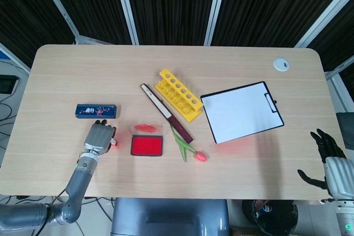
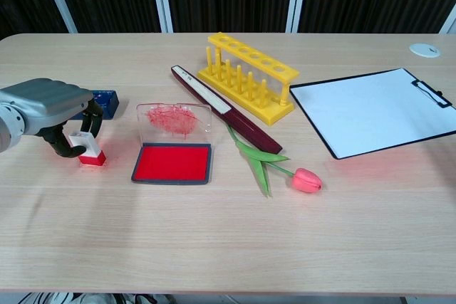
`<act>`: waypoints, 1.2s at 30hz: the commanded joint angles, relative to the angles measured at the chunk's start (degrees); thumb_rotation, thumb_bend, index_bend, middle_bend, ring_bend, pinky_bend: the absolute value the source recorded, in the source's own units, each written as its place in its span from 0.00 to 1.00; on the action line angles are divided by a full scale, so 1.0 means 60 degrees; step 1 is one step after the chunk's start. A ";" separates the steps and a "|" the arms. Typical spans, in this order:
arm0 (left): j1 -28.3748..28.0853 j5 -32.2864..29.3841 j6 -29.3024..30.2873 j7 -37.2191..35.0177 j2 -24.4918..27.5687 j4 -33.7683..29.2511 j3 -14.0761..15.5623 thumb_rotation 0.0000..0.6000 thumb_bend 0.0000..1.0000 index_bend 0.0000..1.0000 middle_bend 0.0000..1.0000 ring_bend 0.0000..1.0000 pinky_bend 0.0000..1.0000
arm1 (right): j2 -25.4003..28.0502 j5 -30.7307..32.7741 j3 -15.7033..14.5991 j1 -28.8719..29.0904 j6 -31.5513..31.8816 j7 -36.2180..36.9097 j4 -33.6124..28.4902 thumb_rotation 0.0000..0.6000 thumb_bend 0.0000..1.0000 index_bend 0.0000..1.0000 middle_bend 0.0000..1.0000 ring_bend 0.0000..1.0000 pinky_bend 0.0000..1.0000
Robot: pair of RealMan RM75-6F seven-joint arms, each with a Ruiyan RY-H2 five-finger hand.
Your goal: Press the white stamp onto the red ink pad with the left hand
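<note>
Spanning both views, pale wooden table (image 1: 66,81), dark slatted wall (image 1: 166,4) behind

The left hand (image 1: 100,137) is showing a smooth, rounded silver-grey back shell with black fingers, joining a grey cylindrical wrist and a grey forearm that is running to the near left corner. The right hand (image 1: 331,161) is showing slim black fingers (image 1: 322,142) against a pale grey-white body at the near right edge, with a small green mark low on its housing.
</note>
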 commanded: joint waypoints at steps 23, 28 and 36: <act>-0.0001 -0.0031 -0.0035 -0.0029 -0.0061 0.0105 0.0043 1.00 0.33 0.52 0.48 0.22 0.26 | -0.0001 -0.0019 -0.0003 -0.0005 0.0017 0.0021 0.0000 1.00 0.26 0.10 0.00 0.00 0.19; 0.0020 0.0052 0.0007 -0.0088 -0.0075 0.0143 0.0048 1.00 0.40 0.57 0.53 0.26 0.30 | -0.0010 -0.0040 0.0000 -0.0007 0.0040 0.0030 0.0013 1.00 0.26 0.10 0.00 0.00 0.19; 0.0116 0.0365 0.0241 -0.0256 -0.0100 0.0200 0.0052 1.00 0.45 0.66 0.64 0.38 0.42 | -0.0011 -0.0049 -0.0004 -0.0009 0.0045 0.0040 0.0020 1.00 0.26 0.10 0.00 0.00 0.19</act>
